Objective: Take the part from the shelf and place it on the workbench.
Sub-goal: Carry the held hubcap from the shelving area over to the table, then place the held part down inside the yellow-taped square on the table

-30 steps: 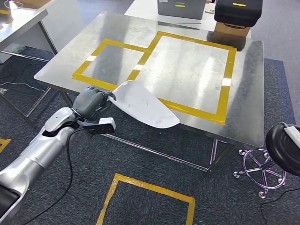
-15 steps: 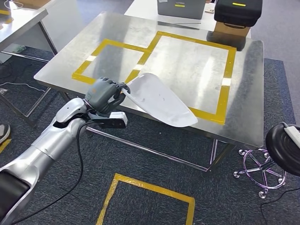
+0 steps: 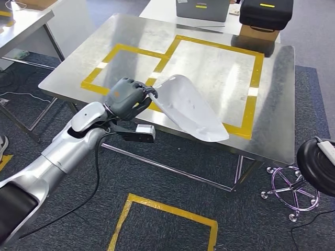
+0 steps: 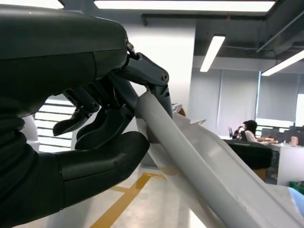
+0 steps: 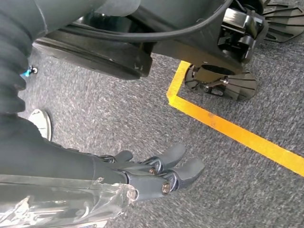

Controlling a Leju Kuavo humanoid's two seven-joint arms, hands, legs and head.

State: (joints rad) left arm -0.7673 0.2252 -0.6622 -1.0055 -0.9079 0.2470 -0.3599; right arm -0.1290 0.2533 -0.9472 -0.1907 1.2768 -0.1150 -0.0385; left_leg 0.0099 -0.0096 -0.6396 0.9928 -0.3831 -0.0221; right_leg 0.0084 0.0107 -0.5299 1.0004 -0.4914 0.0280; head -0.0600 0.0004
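Note:
My left hand (image 3: 128, 97) grips one end of the part (image 3: 189, 107), a white curved panel that tapers to a rounded tip. The panel hangs tilted over the near edge of the steel workbench (image 3: 276, 104), crossing the yellow tape frame (image 3: 253, 89). In the left wrist view the fingers (image 4: 107, 118) wrap the panel's (image 4: 186, 152) thick rounded edge. My right hand (image 5: 157, 173) hangs over the grey carpet with its fingers straight and nothing in it.
A smaller yellow tape square (image 3: 118, 65) marks the bench's left part. Grey and black cases (image 3: 266, 13) stand at the far edge. A black stool (image 3: 316, 164) stands at right. Another table (image 3: 23, 21) is at far left. Yellow tape (image 3: 166, 212) lines the floor.
My left arm has carried the panel forward and to the right, from beside the bench's near edge to over the yellow tape line; the panel has also risen a little.

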